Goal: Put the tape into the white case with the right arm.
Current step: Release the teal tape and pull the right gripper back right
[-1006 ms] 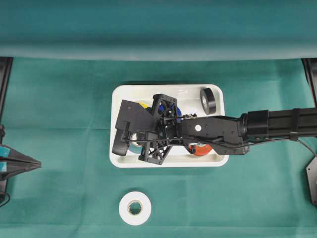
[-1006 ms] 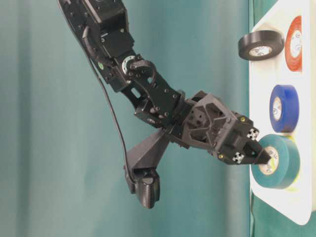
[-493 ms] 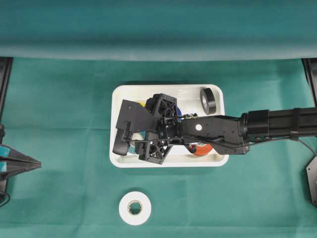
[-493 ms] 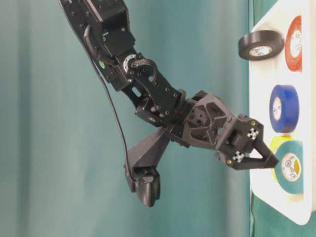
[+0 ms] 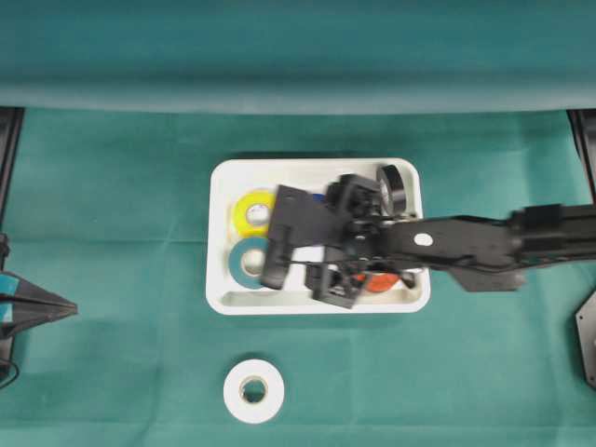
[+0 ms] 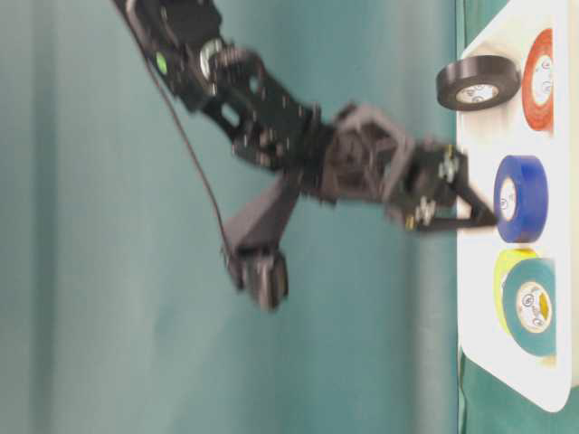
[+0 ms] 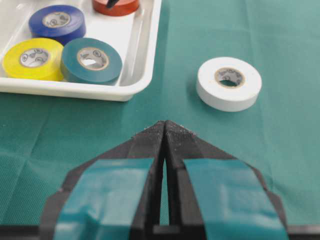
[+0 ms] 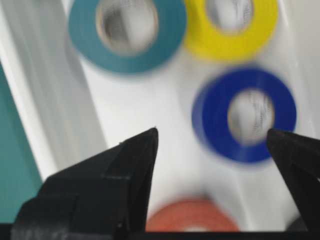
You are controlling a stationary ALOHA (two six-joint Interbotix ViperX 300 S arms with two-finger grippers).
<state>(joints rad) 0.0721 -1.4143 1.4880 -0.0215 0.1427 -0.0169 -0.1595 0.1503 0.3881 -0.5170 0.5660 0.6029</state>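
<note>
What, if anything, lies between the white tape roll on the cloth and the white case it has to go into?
Nothing visible does. The white tape roll lies alone on the green cloth just outside the long front rim of the white case, with only bare cloth between them. The right tool hangs open over the case.

A: The white case (image 7: pixel 141 55) looks like glossy plastic, smooth, catching light along its rim.

B: And the tablecloth (image 7: pixel 280 140) is matt green fabric, faintly woven and creased. The white tape roll (image 7: pixel 228 83) looks smooth; the left gripper (image 7: pixel 164 131) is matt black with rough-edged tips.
</note>
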